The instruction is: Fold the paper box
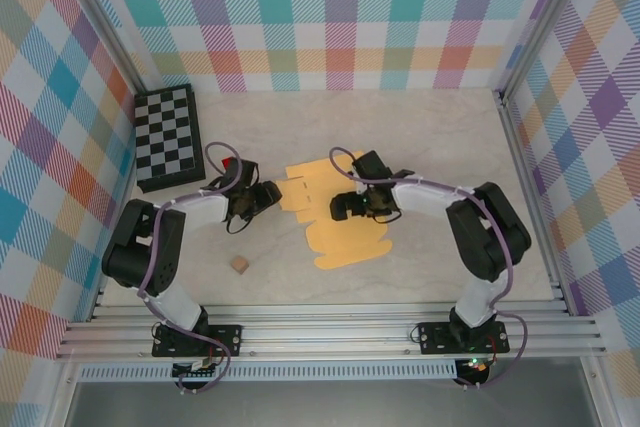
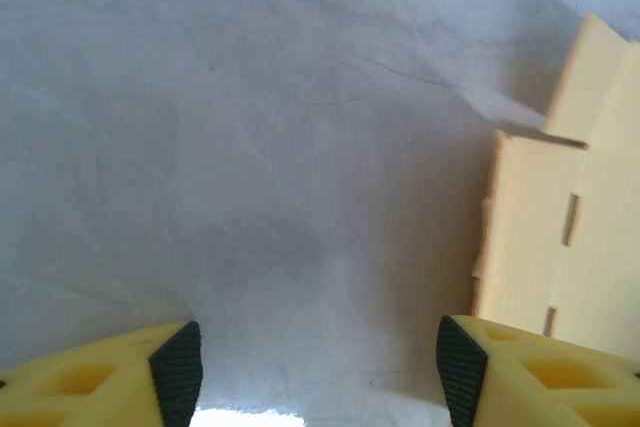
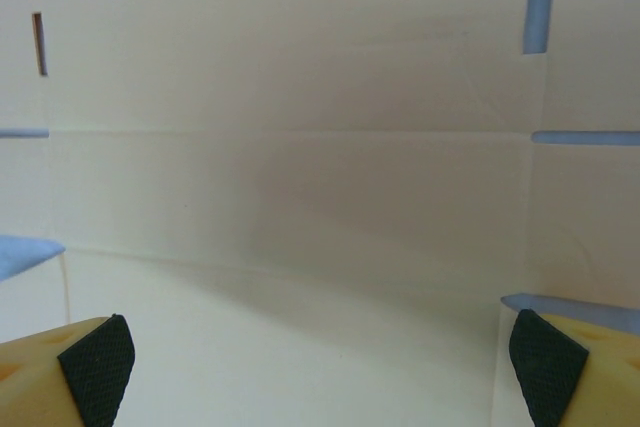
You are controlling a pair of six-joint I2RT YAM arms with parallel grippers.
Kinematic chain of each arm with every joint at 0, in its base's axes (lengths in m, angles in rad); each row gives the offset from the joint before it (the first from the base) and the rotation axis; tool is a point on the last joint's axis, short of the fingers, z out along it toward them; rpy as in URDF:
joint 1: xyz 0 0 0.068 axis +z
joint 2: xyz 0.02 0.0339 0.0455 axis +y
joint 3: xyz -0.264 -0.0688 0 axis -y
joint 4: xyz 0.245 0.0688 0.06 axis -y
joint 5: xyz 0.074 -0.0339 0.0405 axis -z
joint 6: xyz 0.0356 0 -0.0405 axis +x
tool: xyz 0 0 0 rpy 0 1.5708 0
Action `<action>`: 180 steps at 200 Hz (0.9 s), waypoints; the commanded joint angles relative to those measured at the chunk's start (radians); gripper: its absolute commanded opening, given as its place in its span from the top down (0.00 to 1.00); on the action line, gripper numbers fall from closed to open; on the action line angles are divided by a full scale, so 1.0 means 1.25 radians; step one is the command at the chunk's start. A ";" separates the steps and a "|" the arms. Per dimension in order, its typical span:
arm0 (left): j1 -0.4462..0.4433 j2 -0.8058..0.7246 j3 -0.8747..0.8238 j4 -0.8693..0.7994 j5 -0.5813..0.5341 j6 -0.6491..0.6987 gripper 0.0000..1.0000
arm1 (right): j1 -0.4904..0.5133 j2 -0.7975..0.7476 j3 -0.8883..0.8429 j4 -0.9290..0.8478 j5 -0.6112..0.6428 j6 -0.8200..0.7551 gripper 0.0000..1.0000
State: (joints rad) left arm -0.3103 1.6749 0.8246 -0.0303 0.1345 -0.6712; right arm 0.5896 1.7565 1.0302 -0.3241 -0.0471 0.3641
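The flat paper box (image 1: pixel 340 242) lies mid-tabletop (image 1: pixel 430 137). The right claw (image 1: pixel 343 209) hovers over its centre, jaws wide apart. The left claw (image 1: pixel 270 194), jaws also parted, sits at the sheet's 9 o'clock edge.

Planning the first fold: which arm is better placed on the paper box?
Probably right: the right gripper hangs open over the paper box, its creases below the jaws; the left gripper is over table beside the sheet's edge.
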 commanded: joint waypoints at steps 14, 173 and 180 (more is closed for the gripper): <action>-0.073 0.102 0.069 0.176 0.172 0.065 0.45 | 0.004 -0.120 -0.089 0.004 -0.019 0.099 0.00; -0.081 0.497 0.888 -0.519 0.333 0.576 0.32 | -0.151 -0.165 0.167 -0.113 -0.061 -0.311 0.07; -0.081 0.523 0.922 -0.539 0.339 0.584 0.32 | -0.151 -0.168 0.163 -0.111 -0.069 -0.314 0.07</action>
State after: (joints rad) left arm -0.4164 2.2349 1.8519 -0.5030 0.4789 -0.0570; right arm 0.4164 1.5738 1.2293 -0.4519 -0.0792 -0.0128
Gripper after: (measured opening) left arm 0.679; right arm 0.935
